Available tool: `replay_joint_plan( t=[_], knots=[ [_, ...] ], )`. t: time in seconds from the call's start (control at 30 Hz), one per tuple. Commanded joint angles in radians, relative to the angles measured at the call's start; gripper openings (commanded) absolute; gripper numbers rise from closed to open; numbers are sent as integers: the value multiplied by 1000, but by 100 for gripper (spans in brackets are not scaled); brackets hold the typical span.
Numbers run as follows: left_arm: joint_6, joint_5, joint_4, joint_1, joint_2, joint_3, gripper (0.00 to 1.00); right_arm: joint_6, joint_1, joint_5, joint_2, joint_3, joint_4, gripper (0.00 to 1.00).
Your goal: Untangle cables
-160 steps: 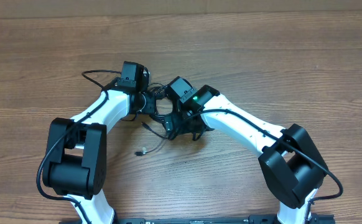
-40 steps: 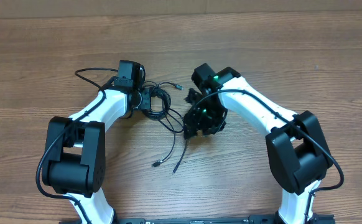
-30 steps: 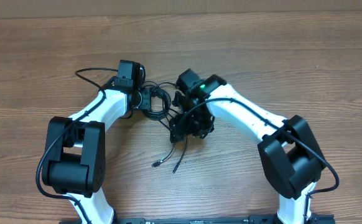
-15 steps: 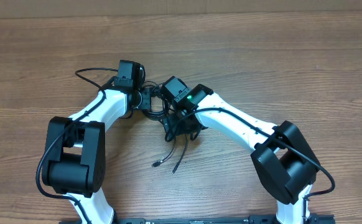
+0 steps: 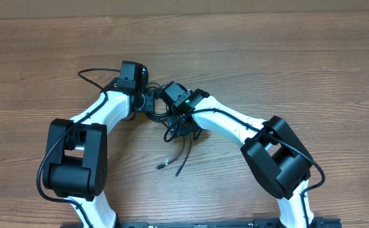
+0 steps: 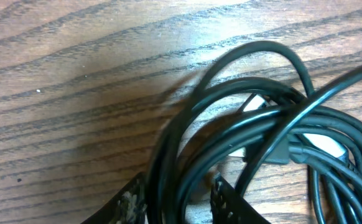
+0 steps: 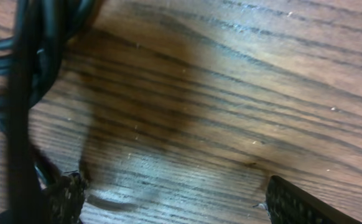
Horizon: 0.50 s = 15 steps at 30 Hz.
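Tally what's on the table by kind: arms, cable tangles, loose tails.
Robot arms: 2
Cable tangle: 1 (cord count inside unclear)
Loose cable tails: 2
Total: 5

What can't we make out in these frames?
- Overhead: tangle of the cables partly hidden by both grippers.
- Left wrist: left gripper cut by bottom edge; grip on cables unclear.
- Right wrist: cables blurred, cut by left edge.
- Overhead: plug ends too small to identify.
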<state>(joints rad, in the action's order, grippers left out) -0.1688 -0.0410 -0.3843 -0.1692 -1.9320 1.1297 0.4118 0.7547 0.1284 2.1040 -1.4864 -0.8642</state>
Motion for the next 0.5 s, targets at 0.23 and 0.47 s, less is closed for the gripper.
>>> replay_joint_plan(
  t=[0.23,0.47],
  knots=[
    [19,75,-59,19,-103,-65,34,12,3,40,0,27,-26,91],
    [14,95,-55,19,-107,-68,33,11,2,39,0,119,-71,96]
  ],
)
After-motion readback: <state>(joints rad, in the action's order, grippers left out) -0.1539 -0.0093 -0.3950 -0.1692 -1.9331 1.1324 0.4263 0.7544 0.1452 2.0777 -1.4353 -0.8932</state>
